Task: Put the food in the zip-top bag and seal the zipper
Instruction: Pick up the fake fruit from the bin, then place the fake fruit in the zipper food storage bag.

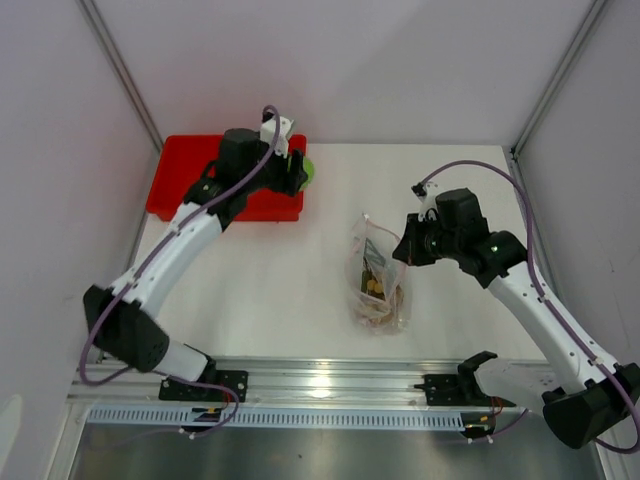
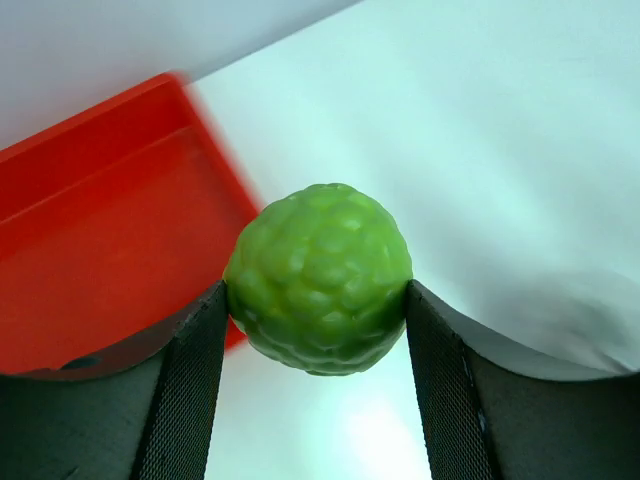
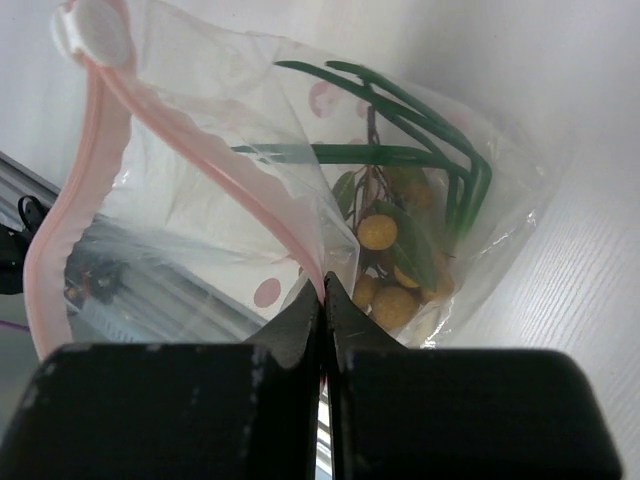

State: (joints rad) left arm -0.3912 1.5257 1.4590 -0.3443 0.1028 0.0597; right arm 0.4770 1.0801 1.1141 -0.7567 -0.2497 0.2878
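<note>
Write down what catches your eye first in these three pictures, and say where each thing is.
A bumpy lime-green fruit sits clamped in the left gripper, at the right edge of the red tray on the far left of the table. Mid-table, the right gripper pinches the pink zip strip of a clear bag holding tan fruits and green leaves.

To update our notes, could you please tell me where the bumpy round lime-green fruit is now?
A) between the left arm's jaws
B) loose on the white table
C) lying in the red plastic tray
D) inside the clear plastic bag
A: the left wrist view shows the bumpy round lime-green fruit pinched between the left arm's jaws.
</note>
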